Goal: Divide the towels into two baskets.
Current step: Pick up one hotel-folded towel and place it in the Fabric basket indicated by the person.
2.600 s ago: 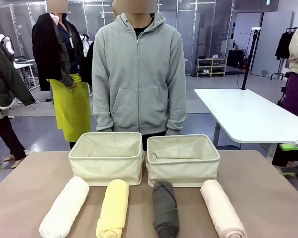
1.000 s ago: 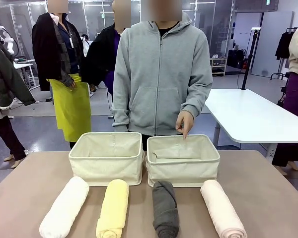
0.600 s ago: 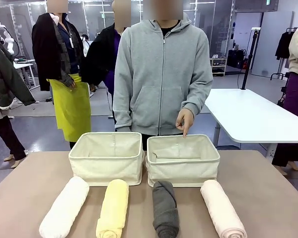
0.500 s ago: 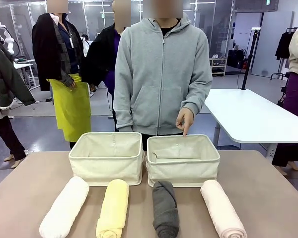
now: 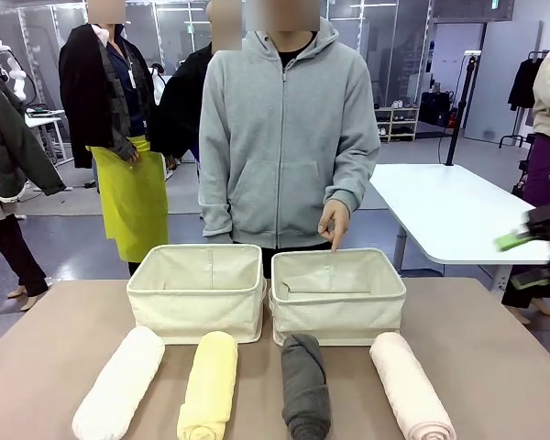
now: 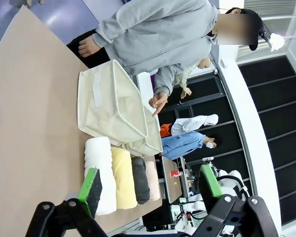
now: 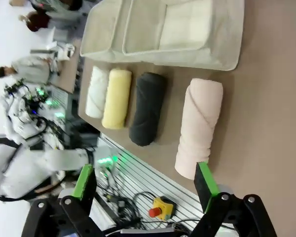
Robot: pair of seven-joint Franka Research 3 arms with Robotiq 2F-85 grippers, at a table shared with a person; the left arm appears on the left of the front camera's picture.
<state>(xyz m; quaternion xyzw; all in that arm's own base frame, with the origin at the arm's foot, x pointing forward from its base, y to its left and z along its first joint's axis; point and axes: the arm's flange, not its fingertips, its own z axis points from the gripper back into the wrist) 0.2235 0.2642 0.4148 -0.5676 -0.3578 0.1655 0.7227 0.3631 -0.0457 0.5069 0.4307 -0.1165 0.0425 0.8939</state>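
Observation:
Four rolled towels lie in a row along the near edge: white (image 5: 119, 394), pale yellow (image 5: 209, 387), dark grey (image 5: 305, 385) and pale pink (image 5: 410, 385). Behind them stand two cream baskets, the left one (image 5: 194, 316) and the right one (image 5: 339, 321), both with no towels in them. A person's hand (image 5: 333, 223) points down at the right basket's far rim. My right gripper (image 5: 524, 258) hangs blurred at the right edge, above the table. In the right wrist view, my right gripper (image 7: 144, 185) is open, off to the right of the pink towel (image 7: 200, 126). My left gripper (image 6: 150, 192) is open, off the table's left side, looking across the row of towels.
The person in a grey hoodie (image 5: 284, 137) stands at the far side behind the baskets. Other people stand further back, and a white table (image 5: 458, 211) is at the back right. Bare tabletop (image 5: 55, 339) lies to either side of the baskets.
My right gripper has come into view at the right edge. The person shifted slightly left, the hand still pointing at the right basket. Towels and baskets have not moved.

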